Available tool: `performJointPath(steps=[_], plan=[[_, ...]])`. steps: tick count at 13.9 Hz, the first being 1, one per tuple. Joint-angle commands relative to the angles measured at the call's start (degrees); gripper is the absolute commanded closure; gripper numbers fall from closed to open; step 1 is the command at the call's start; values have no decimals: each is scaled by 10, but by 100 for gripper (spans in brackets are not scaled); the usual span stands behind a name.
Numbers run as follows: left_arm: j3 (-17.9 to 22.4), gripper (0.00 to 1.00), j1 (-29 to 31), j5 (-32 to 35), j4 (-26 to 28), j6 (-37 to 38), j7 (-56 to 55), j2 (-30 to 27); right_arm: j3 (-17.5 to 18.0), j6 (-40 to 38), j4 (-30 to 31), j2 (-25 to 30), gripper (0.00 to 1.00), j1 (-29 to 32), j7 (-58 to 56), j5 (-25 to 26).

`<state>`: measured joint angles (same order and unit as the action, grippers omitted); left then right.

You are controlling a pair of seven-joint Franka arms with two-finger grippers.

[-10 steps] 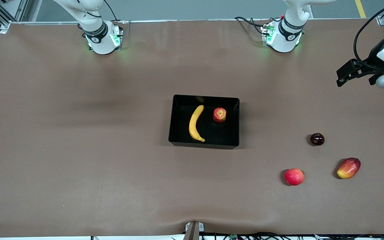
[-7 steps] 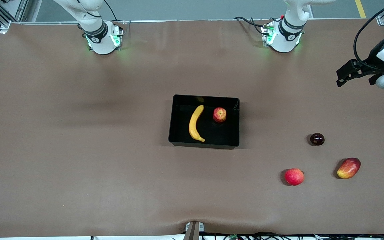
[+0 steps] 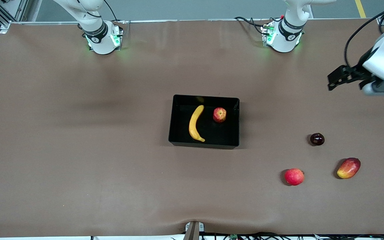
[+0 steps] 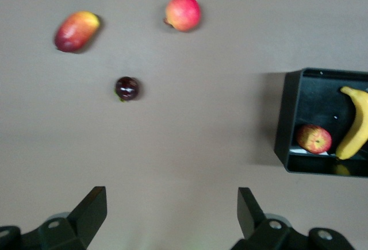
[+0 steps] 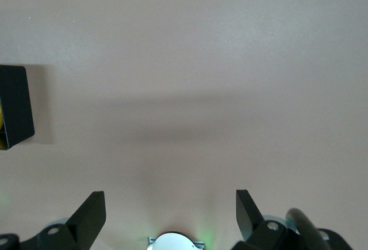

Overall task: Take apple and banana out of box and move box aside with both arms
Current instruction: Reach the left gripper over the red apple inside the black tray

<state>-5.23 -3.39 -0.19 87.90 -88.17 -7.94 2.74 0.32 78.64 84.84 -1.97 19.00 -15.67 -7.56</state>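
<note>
The black box [image 3: 205, 97] stands at the table's middle. In it lie the yellow banana [image 3: 194, 124] and the small red apple with yellow patches [image 3: 219, 114], side by side and apart. My left gripper [image 3: 332, 80] is open and empty, up over the table at the left arm's end. Its wrist view [image 4: 171, 191] shows the box [image 4: 287, 118], the banana [image 4: 355, 125] and the apple [image 4: 314, 139] some way off. My right gripper [image 5: 171, 195] is open and empty over bare table near its own base, out of the front view. A corner of the box [image 5: 14, 106] shows there.
Three loose fruits lie toward the left arm's end, nearer the front camera than the box: a pink-red apple [image 3: 294, 176], a red-and-yellow mango [image 3: 348, 168] and a small dark round fruit [image 3: 317, 139]. Both arm bases [image 3: 102, 38] stand along the table's back edge.
My left gripper has moved a little toward the table's middle. The fruits and the box have not moved.
</note>
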Motion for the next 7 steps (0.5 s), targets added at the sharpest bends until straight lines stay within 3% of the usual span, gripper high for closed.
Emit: performJointPath(steps=[1, 5, 7], plan=[[-14, 0, -19, -12, 14, -27, -6, 24, 7, -7, -7, -1, 0, 7, -8, -7], [-39, 0, -33, -11, 127, -141, -80, 22, 11, -6, -12, 3, 0, -18, -8, 5], [-58, 0, -35, -11, 182, -216, -108, 23, 12, -5, -13, 6, 0, -42, -6, 38]])
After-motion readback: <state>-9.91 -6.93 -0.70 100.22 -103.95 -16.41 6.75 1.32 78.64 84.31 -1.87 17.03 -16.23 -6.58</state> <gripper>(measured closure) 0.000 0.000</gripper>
